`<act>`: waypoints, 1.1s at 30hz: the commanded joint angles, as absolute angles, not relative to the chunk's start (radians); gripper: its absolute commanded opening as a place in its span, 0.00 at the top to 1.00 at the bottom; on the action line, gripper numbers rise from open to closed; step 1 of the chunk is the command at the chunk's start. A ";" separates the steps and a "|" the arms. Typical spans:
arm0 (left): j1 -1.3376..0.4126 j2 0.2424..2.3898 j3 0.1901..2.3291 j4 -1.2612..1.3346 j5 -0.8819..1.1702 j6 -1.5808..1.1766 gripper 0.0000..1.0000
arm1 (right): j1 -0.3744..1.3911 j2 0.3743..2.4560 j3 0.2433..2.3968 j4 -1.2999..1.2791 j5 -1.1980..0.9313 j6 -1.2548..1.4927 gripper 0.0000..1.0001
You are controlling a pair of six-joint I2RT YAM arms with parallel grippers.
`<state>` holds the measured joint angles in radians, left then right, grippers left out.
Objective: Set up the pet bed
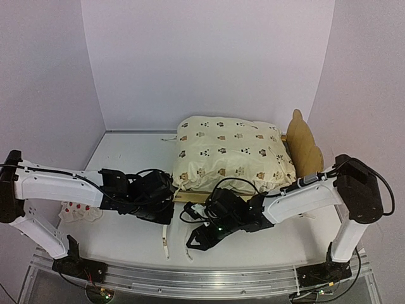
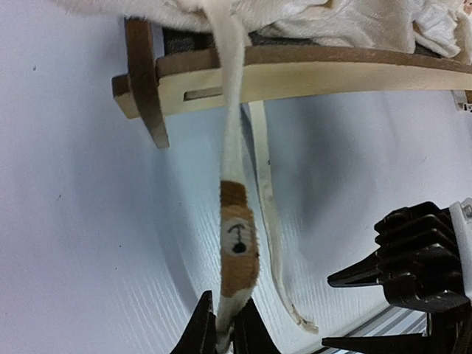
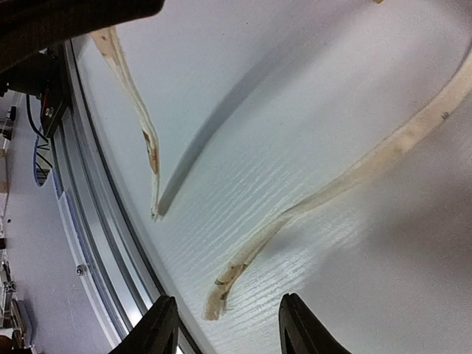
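Note:
The pet bed [image 1: 304,143] stands at the back right of the table, and its plywood side rail [image 2: 310,74] and a leg show in the left wrist view. The cream bear-print cushion [image 1: 231,152] lies on top of it. A bear-print tie strap [image 2: 237,236] hangs from the cushion's near corner, and my left gripper [image 2: 225,304] [image 1: 166,218] is shut on it partway along. A second, plain strap [image 3: 332,188] lies loose on the table. Its tip sits just ahead of my right gripper [image 3: 225,313] [image 1: 193,240], which is open with nothing between its fingers.
A small white pillow with red spots [image 1: 79,211] lies at the near left under the left arm. The metal rail along the table's front edge [image 3: 110,243] runs close beside the right gripper. The two grippers are close together.

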<state>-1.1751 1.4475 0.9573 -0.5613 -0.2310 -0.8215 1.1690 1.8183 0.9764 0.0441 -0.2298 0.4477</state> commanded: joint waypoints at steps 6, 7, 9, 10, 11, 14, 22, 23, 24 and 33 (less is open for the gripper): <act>-1.161 1.373 0.860 -0.486 -0.232 -0.882 0.91 | 1.205 1.925 1.074 0.067 -0.207 0.470 0.51; -1.159 1.370 0.854 -0.483 -0.232 -0.882 0.91 | 1.210 1.933 1.079 0.060 -0.186 0.467 0.51; -1.158 1.367 0.850 -0.479 -0.232 -0.878 0.91 | 1.229 1.948 1.103 0.028 -0.122 0.451 0.51; -1.158 1.368 0.848 -0.475 -0.232 -0.876 0.91 | 1.239 1.955 1.116 0.008 -0.092 0.441 0.51; -1.158 1.367 0.847 -0.473 -0.233 -0.874 0.91 | 1.250 1.962 1.130 -0.015 -0.061 0.430 0.51; -1.158 1.366 0.841 -0.452 -0.230 -0.866 0.91 | 1.283 1.981 1.165 -0.085 0.048 0.406 0.51; -1.157 1.375 0.843 -0.431 -0.223 -0.853 0.91 | 1.365 2.043 1.243 -0.228 0.326 0.370 0.55; -1.158 1.374 0.841 -0.430 -0.223 -0.853 0.91 | 1.372 2.050 1.248 -0.241 0.355 0.370 0.56; -1.158 1.372 0.841 -0.429 -0.222 -0.853 0.91 | 1.377 2.057 1.252 -0.254 0.382 0.370 0.58; -1.158 1.368 0.842 -0.414 -0.226 -0.852 0.92 | 1.393 2.052 1.236 -0.282 0.439 0.387 1.00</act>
